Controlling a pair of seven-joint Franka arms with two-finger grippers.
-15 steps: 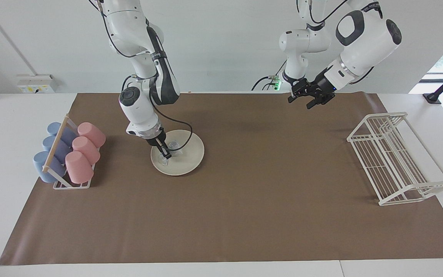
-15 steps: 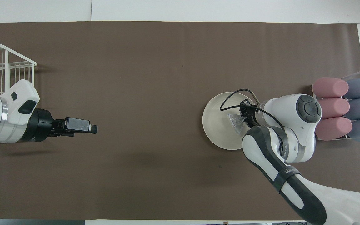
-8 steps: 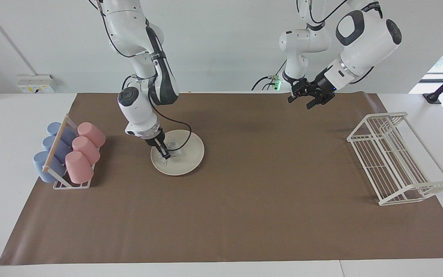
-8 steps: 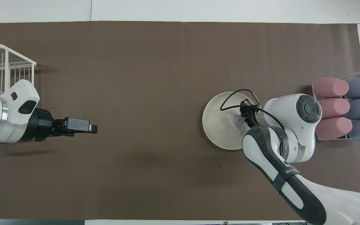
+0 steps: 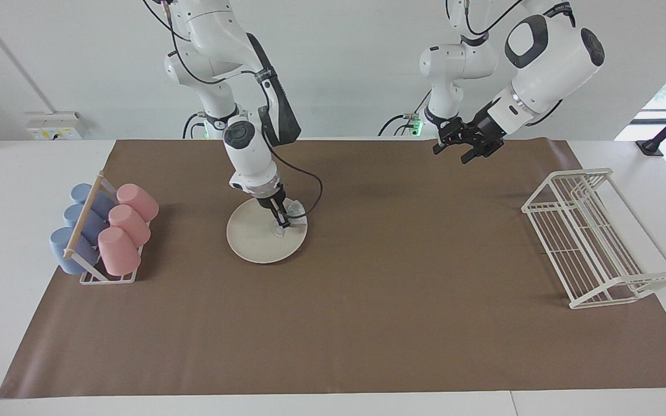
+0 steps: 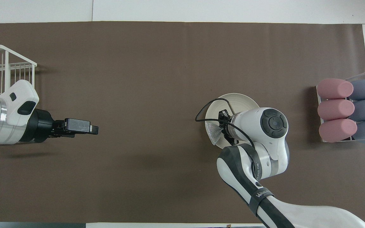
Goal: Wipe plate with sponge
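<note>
My right gripper point(image 5: 280, 222): fingers clamped on the sponge point(image 5: 293, 209), pressed on the plate point(image 5: 255, 240) at its edge toward the left arm's end. Plate: flat on the brown mat point(image 5: 367, 323), beside the cup rack point(image 5: 102, 234). My left gripper point(image 5: 467, 145): jaws apart, holding nothing, waiting over the mat near the wire rack point(image 5: 593, 240).
</note>
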